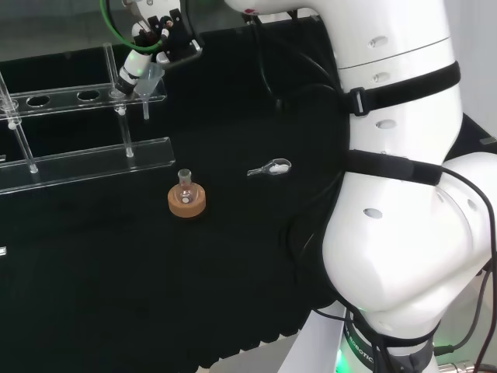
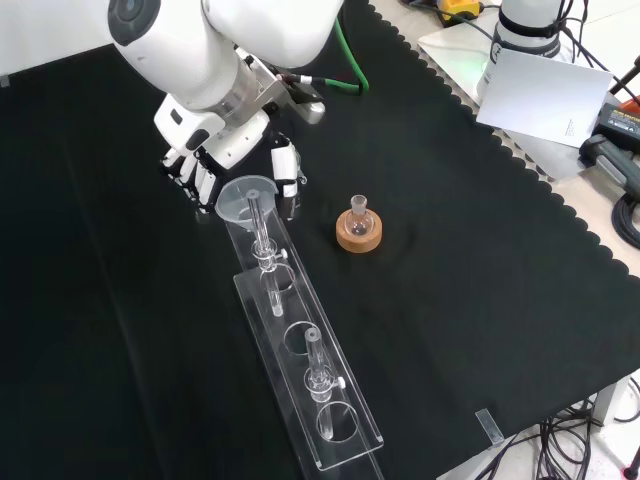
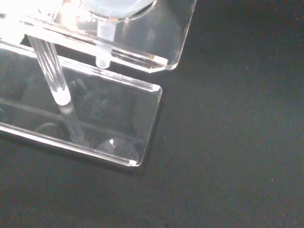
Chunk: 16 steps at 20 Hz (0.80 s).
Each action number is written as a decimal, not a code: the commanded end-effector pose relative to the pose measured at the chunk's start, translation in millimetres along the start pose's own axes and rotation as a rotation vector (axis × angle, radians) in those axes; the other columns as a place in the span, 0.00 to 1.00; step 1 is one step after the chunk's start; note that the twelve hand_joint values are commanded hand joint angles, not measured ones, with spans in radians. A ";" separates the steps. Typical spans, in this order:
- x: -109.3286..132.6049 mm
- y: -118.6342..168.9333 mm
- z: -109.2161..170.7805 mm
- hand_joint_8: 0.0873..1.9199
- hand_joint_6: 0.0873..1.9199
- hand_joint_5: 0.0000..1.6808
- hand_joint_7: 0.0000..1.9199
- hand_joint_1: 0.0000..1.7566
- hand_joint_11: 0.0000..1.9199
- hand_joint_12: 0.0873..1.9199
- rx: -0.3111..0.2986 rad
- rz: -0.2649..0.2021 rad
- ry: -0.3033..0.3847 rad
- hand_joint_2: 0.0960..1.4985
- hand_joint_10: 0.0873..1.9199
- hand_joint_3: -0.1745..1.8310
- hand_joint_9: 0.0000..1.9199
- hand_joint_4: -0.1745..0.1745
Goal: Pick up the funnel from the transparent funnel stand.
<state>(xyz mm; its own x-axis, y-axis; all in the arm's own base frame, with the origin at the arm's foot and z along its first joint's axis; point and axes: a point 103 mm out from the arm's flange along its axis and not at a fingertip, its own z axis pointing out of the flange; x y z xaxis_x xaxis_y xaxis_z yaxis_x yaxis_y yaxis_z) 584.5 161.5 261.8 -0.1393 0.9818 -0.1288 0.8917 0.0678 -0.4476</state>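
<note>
Hand: the black and white hand point(image 2: 225, 160) sits at the far end of the clear acrylic funnel stand point(image 2: 300, 370), fingers curled either side of the funnel.
Funnel: the clear plastic funnel point(image 2: 246, 196) sits in the stand's end hole, directly between the fingers.
Axis: its stem point(image 1: 146, 107) points straight down through the hole, so I judge the way out is upward.
Nearby: small glass flask on a cork ring point(image 2: 359, 226), well apart from the hand.
Table: black cloth table point(image 2: 480, 250).
</note>
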 end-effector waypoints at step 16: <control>-20.2 -34.9 -52.4 0.49 0.49 0.53 0.64 0.47 0.00 0.79 -0.125 0.034 -0.057 0.32 0.12 0.46 0.62 0.58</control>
<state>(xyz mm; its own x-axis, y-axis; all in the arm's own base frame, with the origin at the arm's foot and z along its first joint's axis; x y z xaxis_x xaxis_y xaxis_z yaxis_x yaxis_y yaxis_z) 581.9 149.6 315.6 -0.1290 0.9742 -0.1851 0.9418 0.0620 -0.3303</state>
